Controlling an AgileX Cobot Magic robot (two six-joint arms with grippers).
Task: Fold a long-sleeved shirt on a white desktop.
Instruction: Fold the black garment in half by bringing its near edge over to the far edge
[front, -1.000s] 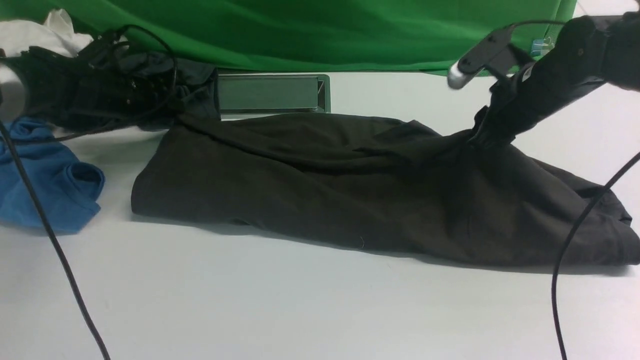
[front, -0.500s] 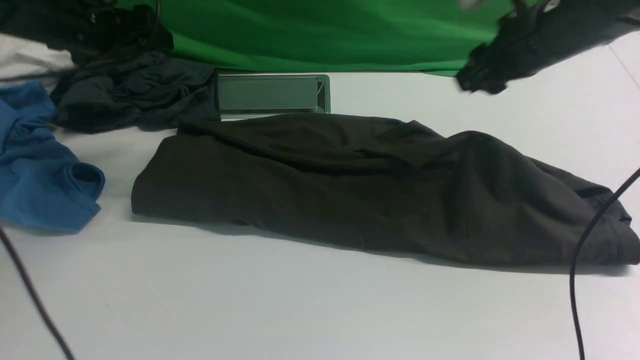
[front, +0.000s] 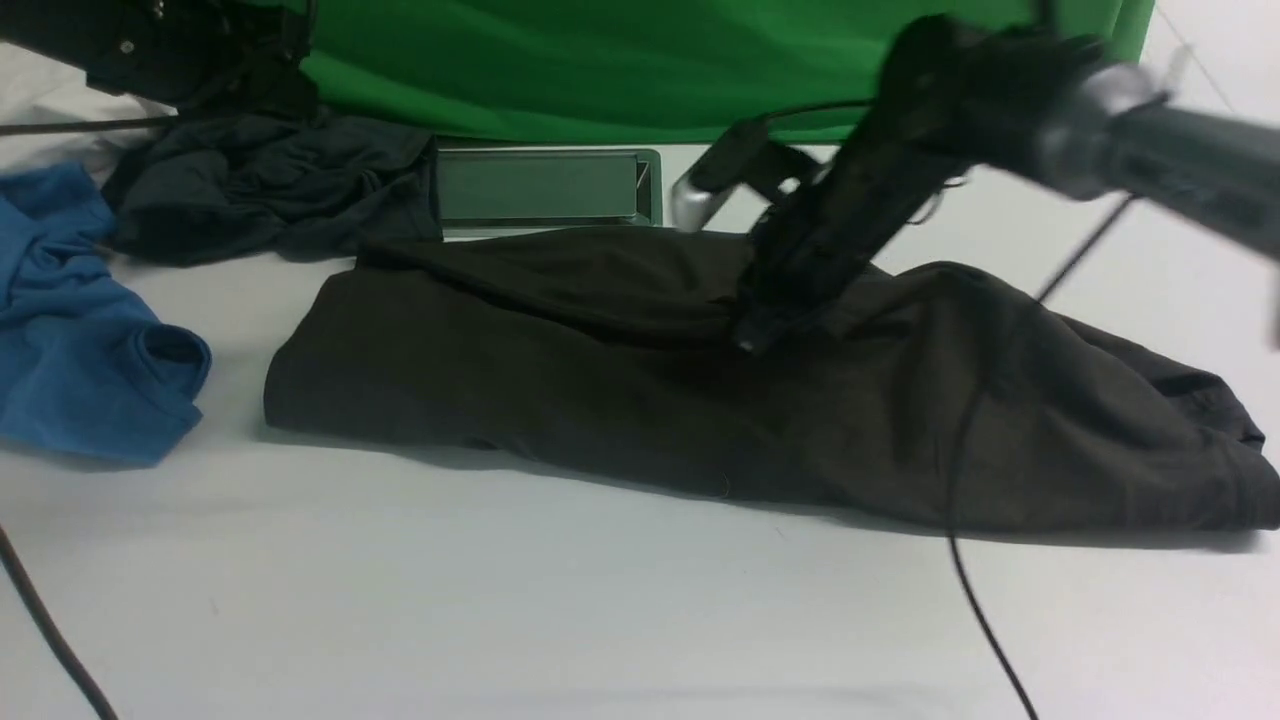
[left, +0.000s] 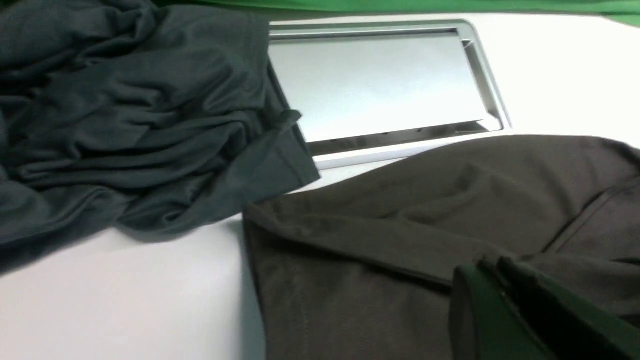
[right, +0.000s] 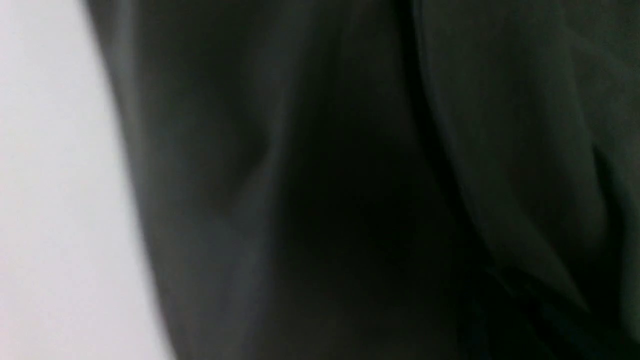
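Cloth fills nearly all of my right wrist view: dark, blurred folds of the large black cotton long-sleeved shirt (right: 350, 175), with a strip of the broad matte white desktop (right: 50, 200) along one side. From the front, the long-sleeved shirt lies as a long, wrinkled, folded band across the middle of the white desktop. Its left end is near a crumpled bright blue shirt (front: 80, 340), and its right end runs to the edge of the picture.

My right gripper (front: 748, 335) comes down at a slant from the upper right, and its tip touches the far part of the shirt about midway along its length. Its jaws are closed. Whether any cloth is pinched between them I cannot tell, since the tip is dark against dark fabric. A thin black cable (front: 960, 500) hangs in front of the shirt.

My left gripper (left: 492, 272) is closed too, its dark fingers pressed together with nothing between them, clear of the shirt's left end. In the front view my left arm (front: 130, 40) is raised at the far left, above a crumpled dark grey-teal garment (front: 270, 190). That garment lies at the back left, one edge overlapping the frame of the rectangular grey metal-framed hatch (front: 540, 187). The shirt's far edge lies just in front of the hatch. A green cloth backdrop (front: 600, 70) hangs behind the desktop.
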